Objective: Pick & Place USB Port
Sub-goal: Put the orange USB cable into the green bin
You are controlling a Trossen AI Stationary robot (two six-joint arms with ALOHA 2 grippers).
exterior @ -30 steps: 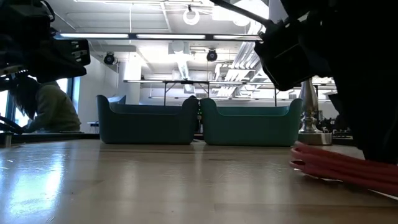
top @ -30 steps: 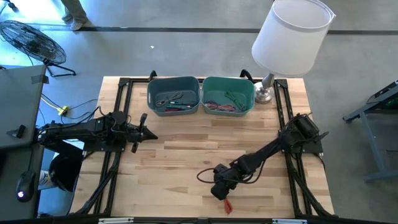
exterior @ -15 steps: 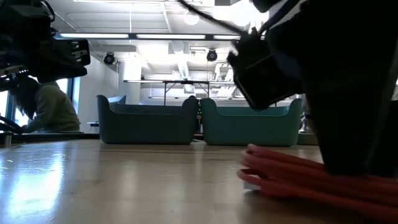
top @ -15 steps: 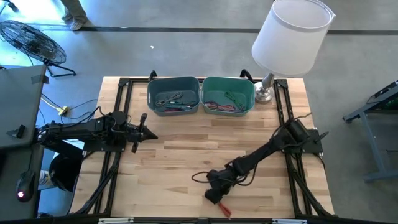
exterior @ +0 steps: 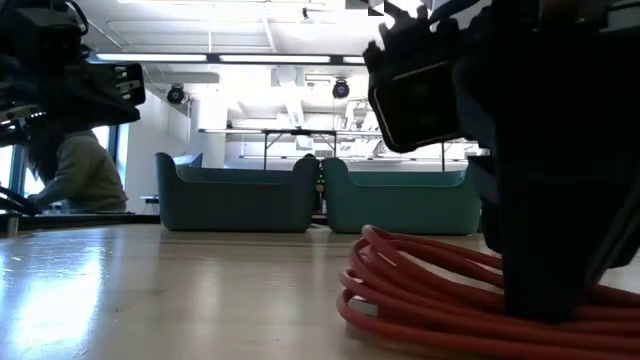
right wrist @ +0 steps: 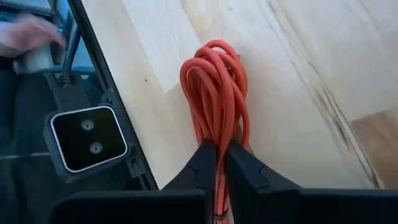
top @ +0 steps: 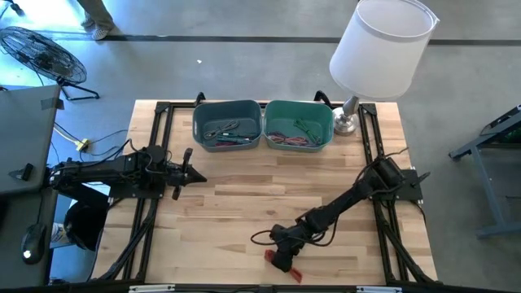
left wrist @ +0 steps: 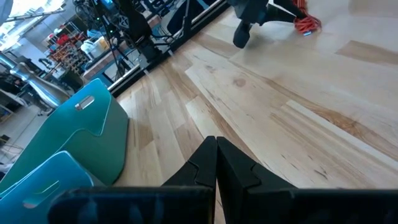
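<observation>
A coiled red cable (right wrist: 214, 93) lies near the table's near edge, right of centre; the low view shows its loops (exterior: 430, 290) flat on the wood. My right gripper (right wrist: 221, 152) has come down on it (top: 281, 260) and is shut on the coil (top: 291, 273). Red shows on either side of the fingers. My left gripper (top: 189, 172) waits shut above the table's left side, nothing between its fingers (left wrist: 216, 146). My right gripper pinches several strands around the middle of the coil (right wrist: 218, 134) between its two fingers. It comes from above, slanting down from the table's right. The strands run out ahead between the fingers. The rest of the coil (exterior: 400, 300) lies on the table.
At the far edge stand a blue-grey bin (top: 227, 124) and a teal bin (top: 298, 124), both holding cables. A lamp with a white shade (top: 381, 49) stands at the far right corner. A person sits beyond the table (exterior: 80, 175). Bare wood lies mid-table.
My right gripper has moved toward the table's near edge and left, come down over the red cable, and shut on it. The coil has shifted a little toward the table's left and stays on the wood.
</observation>
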